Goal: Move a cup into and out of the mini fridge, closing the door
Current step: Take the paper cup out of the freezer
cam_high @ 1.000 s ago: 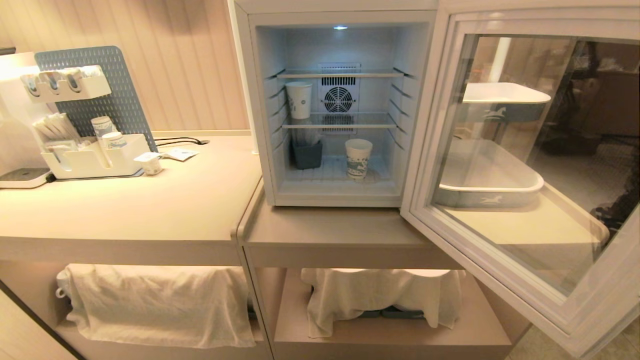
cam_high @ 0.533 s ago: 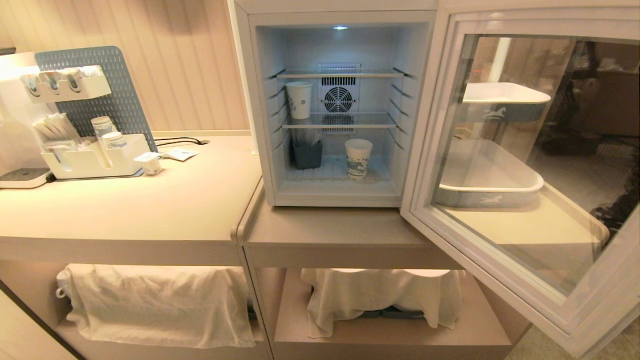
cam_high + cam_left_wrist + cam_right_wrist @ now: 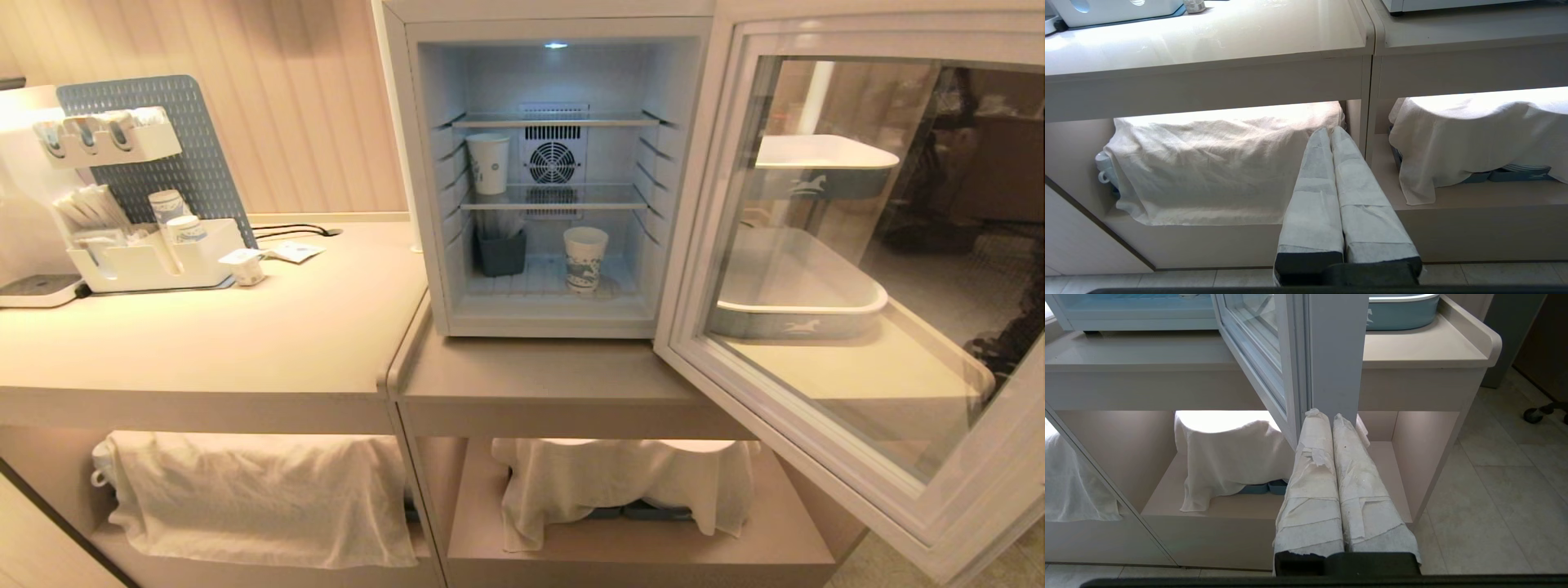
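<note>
The mini fridge (image 3: 431, 245) stands open on the counter, its inside lit. Its door (image 3: 692, 269), a pale frame around glass, is swung wide to the right; its edge (image 3: 1335, 355) shows in the right wrist view. A white paper cup (image 3: 488, 163) with a small blue mark stands at the left of the middle wire shelf. A second cup (image 3: 585, 258) with blue print stands on the fridge floor. My left gripper (image 3: 1329, 130) is shut and empty, low before the counter's lower shelf. My right gripper (image 3: 1327, 414) is shut and empty just below the door's edge. Neither arm shows in the head view.
A dark bin (image 3: 500, 251) sits on the fridge floor at left. On the counter at left are a white organiser (image 3: 147, 261) and a small tub (image 3: 245, 268). Trays (image 3: 800, 306) show through the door glass. White cloths (image 3: 261, 490) (image 3: 612, 482) cover the lower shelves.
</note>
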{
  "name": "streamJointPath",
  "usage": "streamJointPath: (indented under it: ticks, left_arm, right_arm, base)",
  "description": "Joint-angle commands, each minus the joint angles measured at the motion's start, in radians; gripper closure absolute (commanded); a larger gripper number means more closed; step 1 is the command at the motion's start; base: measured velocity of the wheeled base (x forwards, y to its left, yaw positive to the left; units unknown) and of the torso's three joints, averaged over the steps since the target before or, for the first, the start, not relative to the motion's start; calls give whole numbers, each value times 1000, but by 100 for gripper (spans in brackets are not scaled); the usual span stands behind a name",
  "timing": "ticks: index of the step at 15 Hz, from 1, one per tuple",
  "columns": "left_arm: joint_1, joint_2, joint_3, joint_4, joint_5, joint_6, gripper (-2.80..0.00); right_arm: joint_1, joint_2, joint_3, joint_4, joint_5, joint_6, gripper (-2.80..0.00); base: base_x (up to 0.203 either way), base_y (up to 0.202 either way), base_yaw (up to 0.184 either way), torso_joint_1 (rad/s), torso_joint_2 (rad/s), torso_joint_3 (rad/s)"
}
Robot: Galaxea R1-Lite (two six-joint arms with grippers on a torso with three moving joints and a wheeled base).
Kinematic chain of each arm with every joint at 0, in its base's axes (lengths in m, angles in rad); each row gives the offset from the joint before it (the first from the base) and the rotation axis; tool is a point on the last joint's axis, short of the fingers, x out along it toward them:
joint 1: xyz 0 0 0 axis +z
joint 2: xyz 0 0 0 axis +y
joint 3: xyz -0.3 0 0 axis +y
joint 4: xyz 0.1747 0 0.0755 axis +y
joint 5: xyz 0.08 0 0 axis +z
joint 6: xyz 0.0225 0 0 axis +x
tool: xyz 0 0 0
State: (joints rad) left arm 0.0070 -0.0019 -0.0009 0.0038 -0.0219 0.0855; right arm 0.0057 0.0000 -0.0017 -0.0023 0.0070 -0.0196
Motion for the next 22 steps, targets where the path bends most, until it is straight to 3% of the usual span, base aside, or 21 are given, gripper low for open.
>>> streamJointPath:
  ticks: [1, 22]
  left_arm:
    - [1, 0, -1, 0, 0, 0, 0]
    - [0, 0, -1, 4, -4, 2, 0]
  right_arm:
    - [0, 0, 0, -1, 1, 0, 0]
    - [2, 0, 0, -1, 1, 0, 0]
  base:
    - [0, 0, 0, 0, 0, 0]
    - [0, 0, 0, 0, 0, 0]
